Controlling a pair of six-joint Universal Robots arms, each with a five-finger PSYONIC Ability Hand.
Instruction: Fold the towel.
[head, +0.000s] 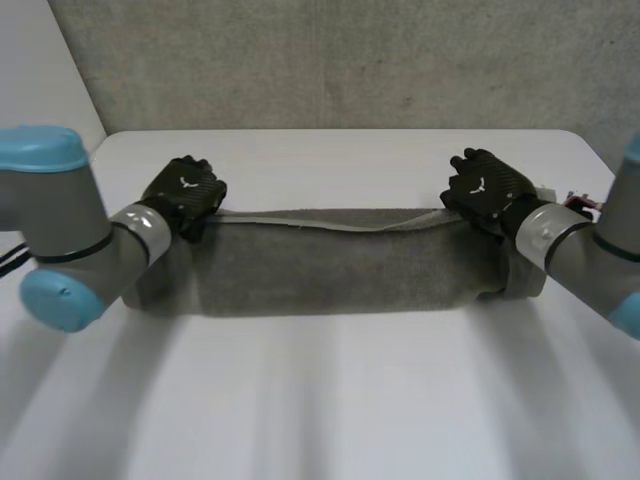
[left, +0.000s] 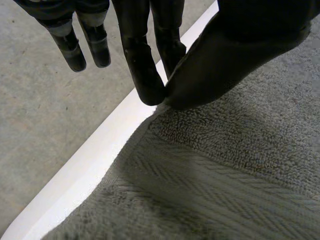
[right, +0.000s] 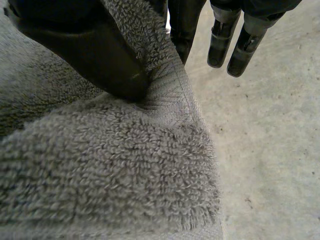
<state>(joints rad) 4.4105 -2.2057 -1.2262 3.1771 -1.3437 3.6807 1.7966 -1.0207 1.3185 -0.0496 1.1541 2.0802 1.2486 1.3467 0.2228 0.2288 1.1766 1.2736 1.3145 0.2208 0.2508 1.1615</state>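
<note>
Table (head: 330, 400): white. The towel lies across its middle, and its far rim runs just beside the left corner of the cloth in the left wrist view. Risk: if the cloth is carried further out, it could hang over that rim.
Towel (head: 340, 270): grey terry. It lies as one long band from hand to hand, with the near edge flat on the table and the far edge drawn between the two hands. Risk: the long unsupported middle could sag or drag and lay a crease.
Arms: both forearms pass above the towel's short ends. Risk: a low sweep could rake the lower cloth out of line.
Right hand (head: 487, 188): at the far-right corner. The thumb clamps a deep bite of pile against the fingers, with the remaining fingers straight and free. This looks secure.
Left hand (head: 185, 195): at the far-left corner. The thumb and one fingertip nip only the very tip, with the other fingers straight and free. Risk: this is the weaker hold, and any pull from the right could slip it out.
Hem band (left: 200, 175): flat weave, smoother than the pile. Judgement: unequal grips make a skewed fold likely if the hands travel unevenly.
</note>
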